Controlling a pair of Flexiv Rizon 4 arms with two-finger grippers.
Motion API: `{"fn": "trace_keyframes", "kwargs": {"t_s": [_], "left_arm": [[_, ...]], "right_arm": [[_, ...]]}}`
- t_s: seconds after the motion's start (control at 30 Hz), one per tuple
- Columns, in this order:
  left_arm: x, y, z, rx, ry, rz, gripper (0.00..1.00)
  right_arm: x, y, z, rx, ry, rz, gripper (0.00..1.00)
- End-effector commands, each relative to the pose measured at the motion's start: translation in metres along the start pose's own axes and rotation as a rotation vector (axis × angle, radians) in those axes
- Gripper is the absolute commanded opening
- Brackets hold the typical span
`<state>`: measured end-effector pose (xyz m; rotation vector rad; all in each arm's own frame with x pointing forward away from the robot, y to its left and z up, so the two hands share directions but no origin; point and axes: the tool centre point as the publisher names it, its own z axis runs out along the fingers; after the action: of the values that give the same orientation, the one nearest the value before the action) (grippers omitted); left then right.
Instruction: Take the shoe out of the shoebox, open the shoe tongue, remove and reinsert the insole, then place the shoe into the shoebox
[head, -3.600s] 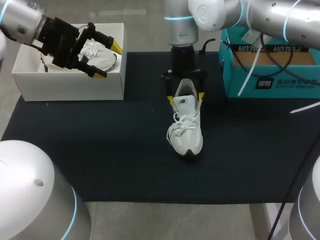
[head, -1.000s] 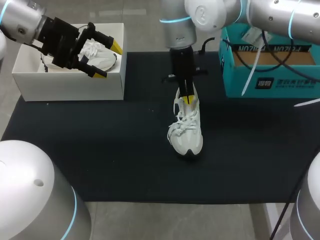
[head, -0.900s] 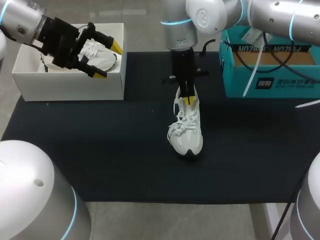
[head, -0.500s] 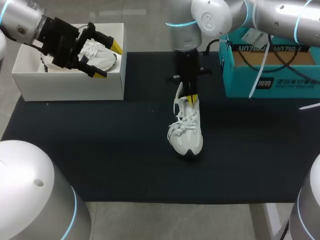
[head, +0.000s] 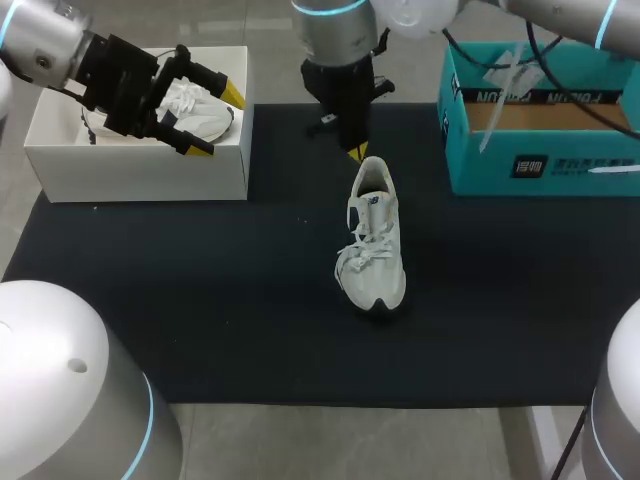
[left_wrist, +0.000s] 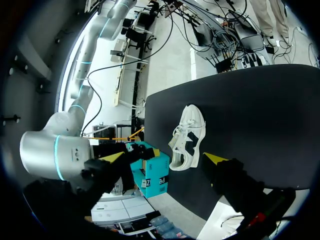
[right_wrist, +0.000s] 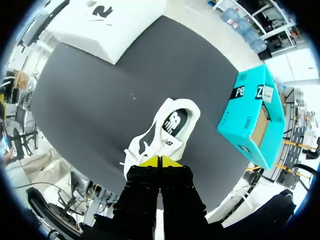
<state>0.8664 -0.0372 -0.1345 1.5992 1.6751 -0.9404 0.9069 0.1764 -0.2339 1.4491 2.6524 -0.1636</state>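
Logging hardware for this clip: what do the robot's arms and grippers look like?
Left arm and right arm are rounded silver-grey tubes with cyan light rings at joints. Left gripper and right gripper are black and blocky, fingers ending in yellow wedge tips. Black cables trail by the right arm.

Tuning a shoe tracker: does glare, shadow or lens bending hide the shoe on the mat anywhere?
Head view: the shoe is evenly lit on the dark mat, shadow thin, glare only on arm housings. Left wrist view: the mat edge bows strongly, shoe clear. Right wrist view: the right end effector overlaps its near end.
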Motion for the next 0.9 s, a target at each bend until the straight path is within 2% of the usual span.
{"fn": "trace_keyframes", "kwargs": {"t_s": [0.03,0.53,0.7,0.77,0.9], "left_arm": [[0.000,0.000,0.000,0.000,0.004,0.000,1.00],[0.000,0.000,0.000,0.000,0.004,0.000,1.00],[0.000,0.000,0.000,0.000,0.004,0.000,1.00],[0.000,0.000,0.000,0.000,0.004,0.000,1.00],[0.000,0.000,0.000,0.000,0.004,0.000,1.00]], "right_arm": [[0.002,-0.006,-0.005,-0.494,-0.132,-0.618,0.00],[0.002,-0.006,-0.005,-0.494,-0.132,-0.618,0.00],[-0.010,-0.007,0.001,-0.542,-0.062,-0.745,0.00],[-0.016,-0.006,0.004,-0.530,-0.014,-0.825,0.00],[-0.024,-0.001,0.010,-0.494,0.011,-0.901,0.00]]}}
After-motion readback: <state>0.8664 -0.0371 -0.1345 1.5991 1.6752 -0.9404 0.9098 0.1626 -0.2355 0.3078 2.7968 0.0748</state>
